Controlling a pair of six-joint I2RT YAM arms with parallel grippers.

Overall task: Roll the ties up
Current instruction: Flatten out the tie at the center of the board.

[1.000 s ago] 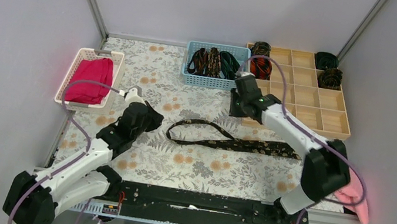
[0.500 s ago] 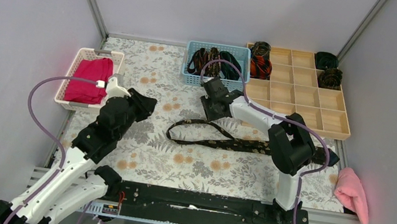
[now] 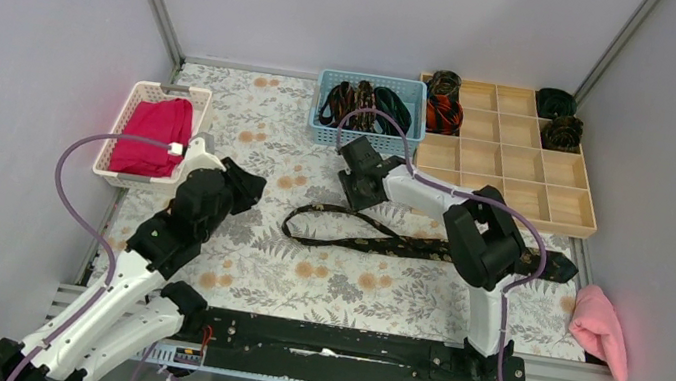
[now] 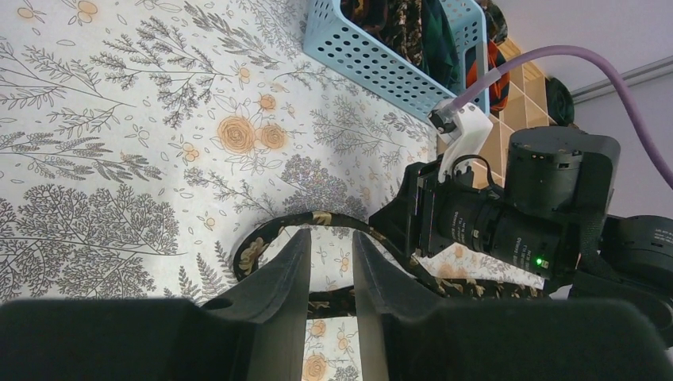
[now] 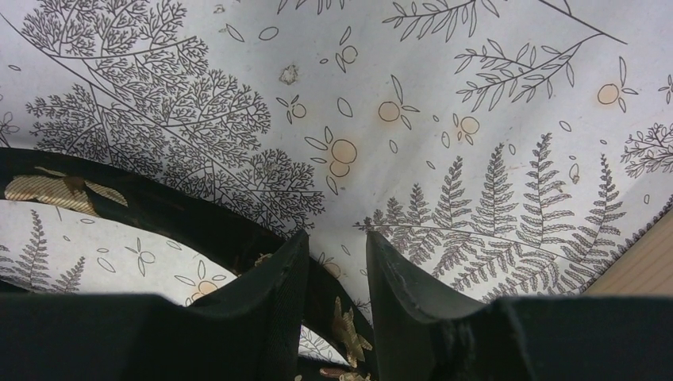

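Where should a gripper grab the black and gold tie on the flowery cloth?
At the looped end of the black and gold tie, on the left, coming straight down with fingers across its width. The strip lies flat on the cloth, leaving no edge to get under, and looks narrow enough to straddle.

black tie point(image 3: 376, 245) flecked with gold; white tablecloth point(image 3: 300, 281) printed with grey ferns and orange blossoms; pale blue basket point(image 3: 362, 140); magenta cloth point(image 3: 152, 134).

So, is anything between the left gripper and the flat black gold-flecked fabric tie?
Nothing visible: only bare floral tablecloth lies between the left gripper and the looped end of the black gold-flecked tie. The right gripper is beyond it.
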